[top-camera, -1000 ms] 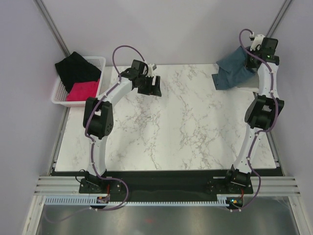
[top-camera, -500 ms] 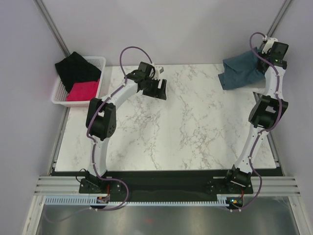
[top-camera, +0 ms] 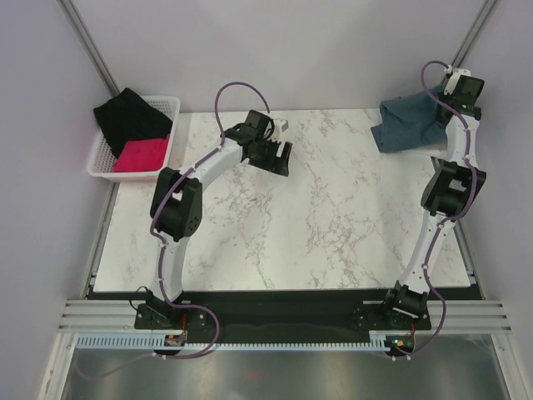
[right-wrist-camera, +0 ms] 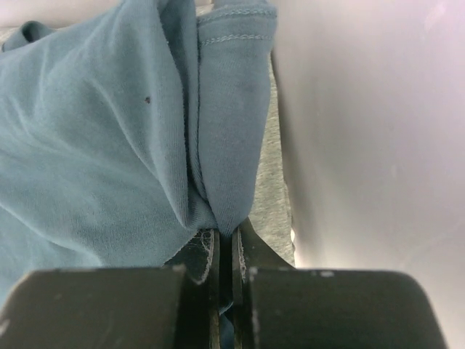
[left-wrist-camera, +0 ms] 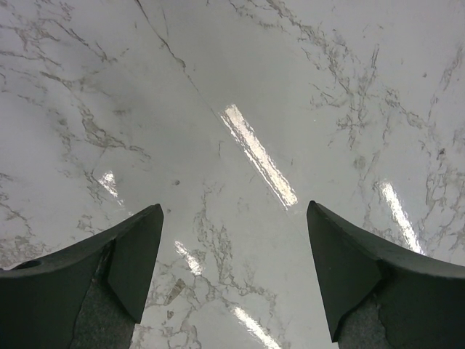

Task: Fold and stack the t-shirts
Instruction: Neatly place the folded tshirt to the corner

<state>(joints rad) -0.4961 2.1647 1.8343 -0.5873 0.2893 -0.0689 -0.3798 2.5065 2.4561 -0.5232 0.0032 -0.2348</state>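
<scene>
The surface (top-camera: pixel 316 217) is a glossy white slab veined in grey, marble in look, and light strips glare off it in the left wrist view (left-wrist-camera: pixel 254 87); two arms stand at its near edge.

The left arm (top-camera: pixel 212 158) reaches toward the far left of the slab; the left jaws stand wide apart with nothing between them, two dark wedge-shaped fingers (left-wrist-camera: pixel 138 254) hanging over bare marble.

The right arm (top-camera: pixel 456 154) stretches up to the far right corner; the right jaws are pinched tight on a fold of the blue tee (top-camera: pixel 404 125), a soft slate-blue knit with a stitched hem showing (right-wrist-camera: pixel 94 131); the cloth hangs bunched and creased from the grip, and its lower part droops at the far right edge of the slab.

Just right of the blue cloth, a narrow strip of the grey tee (right-wrist-camera: pixel 275 160) shows, a pale heather knit between the blue one and the pale wall; how it lies I cannot tell; that makes two tees, both at the far right.

Off the far left corner sits one white slotted plastic basket (top-camera: pixel 171 102); in it are two things, a black cloth (top-camera: pixel 129 117) spilling over the far rim and a flat red cloth (top-camera: pixel 140 156) nearer.
</scene>
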